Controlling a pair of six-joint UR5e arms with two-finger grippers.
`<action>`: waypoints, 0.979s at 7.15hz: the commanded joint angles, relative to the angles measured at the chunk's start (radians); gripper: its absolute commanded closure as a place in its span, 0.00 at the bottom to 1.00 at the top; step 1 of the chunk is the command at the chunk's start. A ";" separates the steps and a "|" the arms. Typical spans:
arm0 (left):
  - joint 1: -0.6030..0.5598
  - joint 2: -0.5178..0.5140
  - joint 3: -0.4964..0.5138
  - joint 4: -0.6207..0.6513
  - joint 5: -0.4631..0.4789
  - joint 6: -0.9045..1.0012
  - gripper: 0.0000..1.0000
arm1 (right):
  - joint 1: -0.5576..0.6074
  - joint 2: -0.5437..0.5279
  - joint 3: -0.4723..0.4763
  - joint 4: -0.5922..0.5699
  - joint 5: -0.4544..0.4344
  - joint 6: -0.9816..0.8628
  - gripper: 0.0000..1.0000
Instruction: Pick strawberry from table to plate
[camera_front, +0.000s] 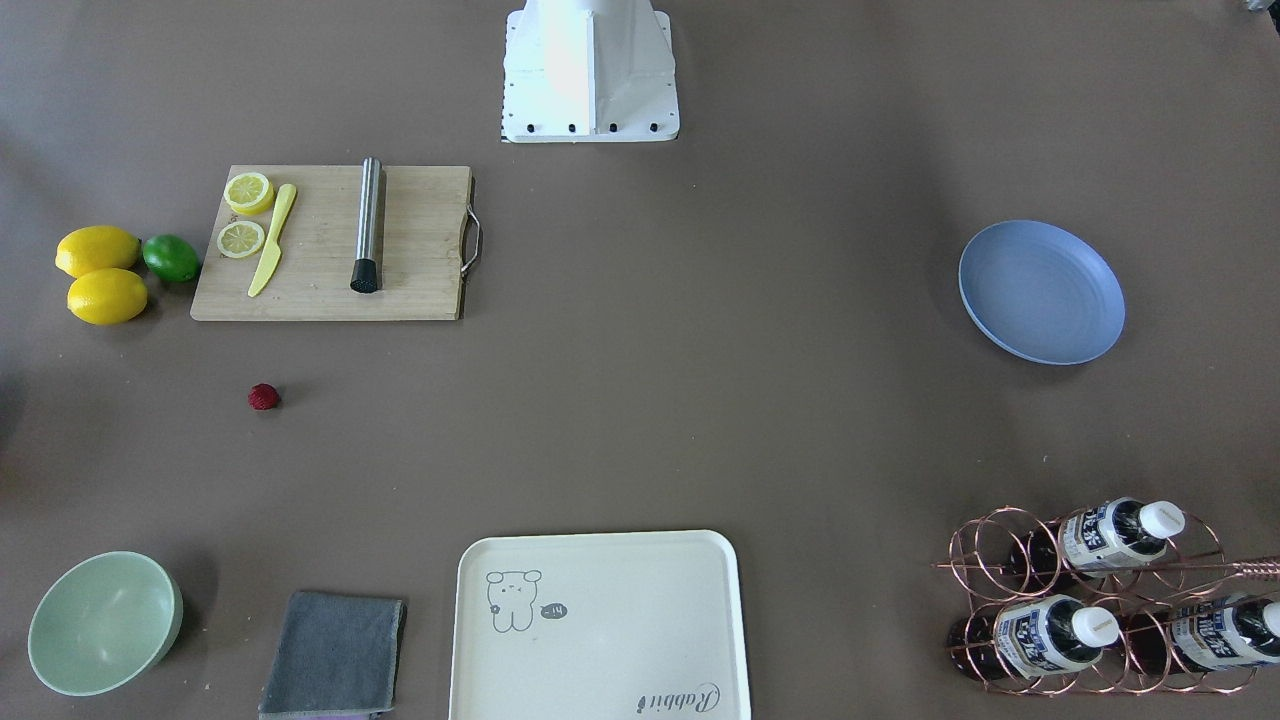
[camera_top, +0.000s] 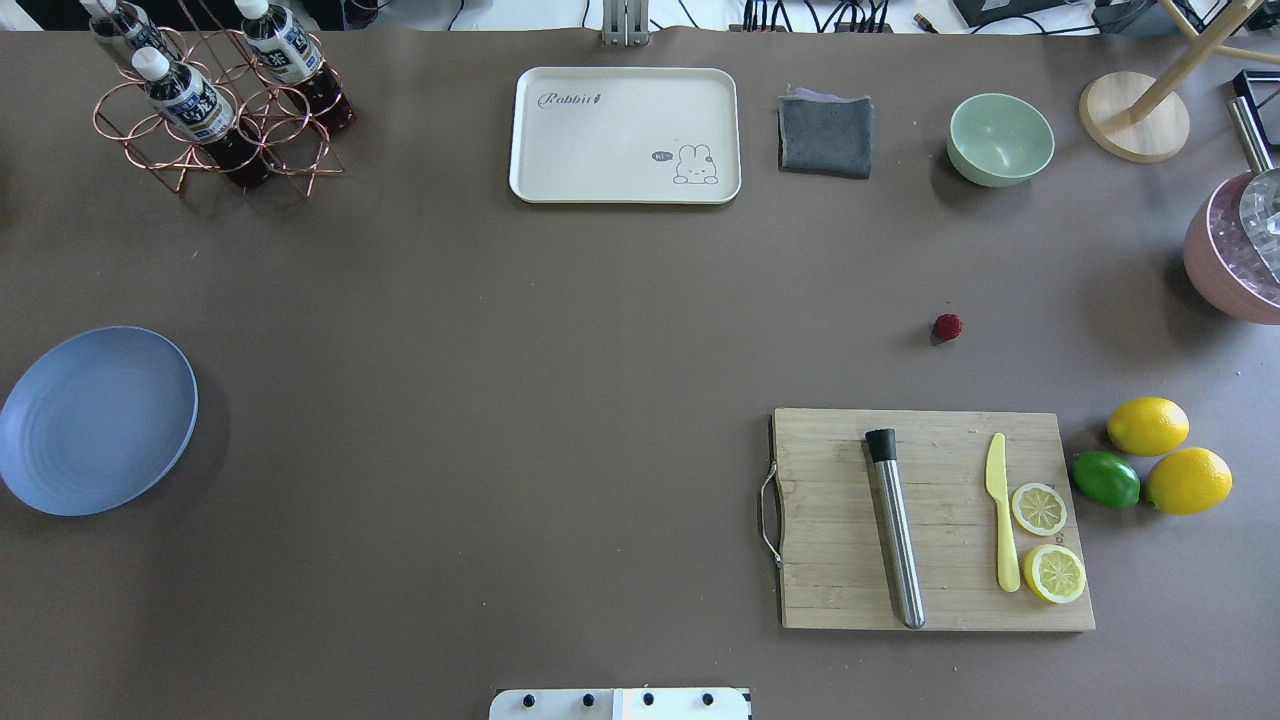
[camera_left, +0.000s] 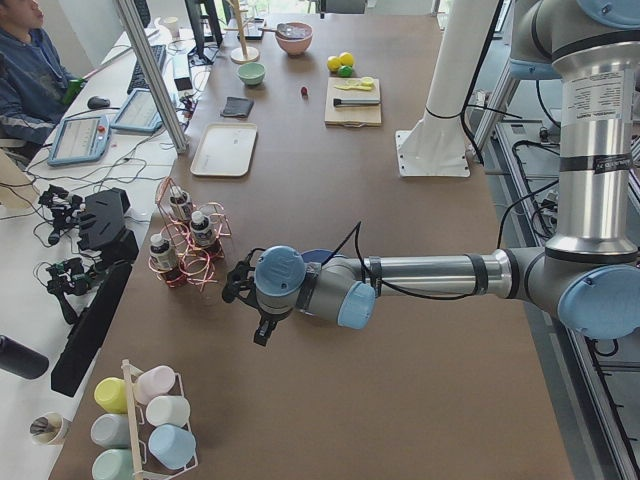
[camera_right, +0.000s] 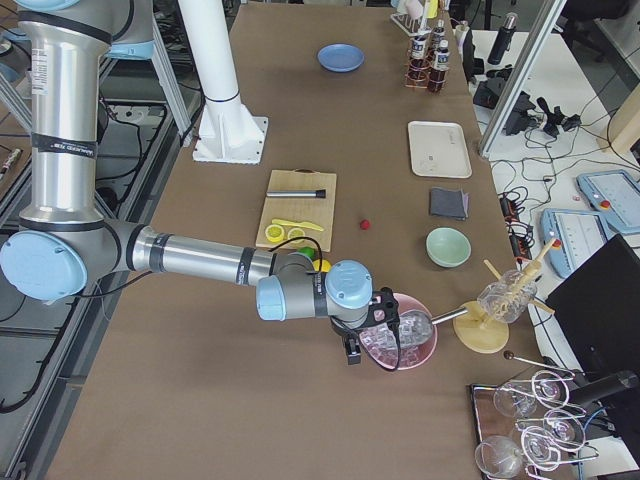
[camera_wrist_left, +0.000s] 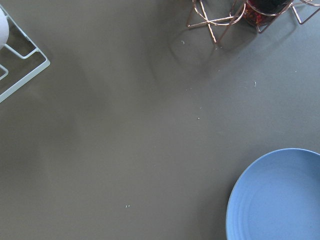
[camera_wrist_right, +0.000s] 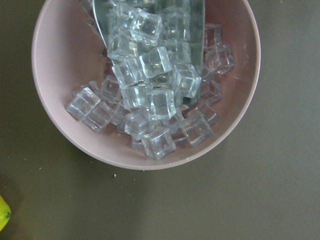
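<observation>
On the table (camera_top: 500, 350), strawberry (camera_top: 947, 326) lies well apart from plate (camera_top: 95, 420); left claw (camera_left: 260, 333) and right claw (camera_right: 352, 352) open.

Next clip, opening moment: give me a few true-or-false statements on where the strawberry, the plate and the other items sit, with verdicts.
1. The strawberry lies on the bare table, off the cutting board. True.
2. The strawberry is already on the plate. False: it lies on the table, far across from the plate.
3. Two lemons and a lime sit beside the cutting board. True.
4. The ice cubes are in the pale green bowl. False: they are in the pink bowl; the pale green bowl shows nothing inside.
</observation>
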 joint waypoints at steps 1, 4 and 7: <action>0.048 0.008 0.026 -0.049 0.004 -0.041 0.02 | -0.053 -0.004 0.037 0.086 -0.004 0.152 0.00; 0.166 0.020 0.101 -0.282 0.022 -0.293 0.02 | -0.159 -0.005 0.048 0.221 -0.034 0.390 0.00; 0.290 0.020 0.221 -0.549 0.078 -0.496 0.02 | -0.175 -0.007 0.047 0.229 -0.034 0.399 0.00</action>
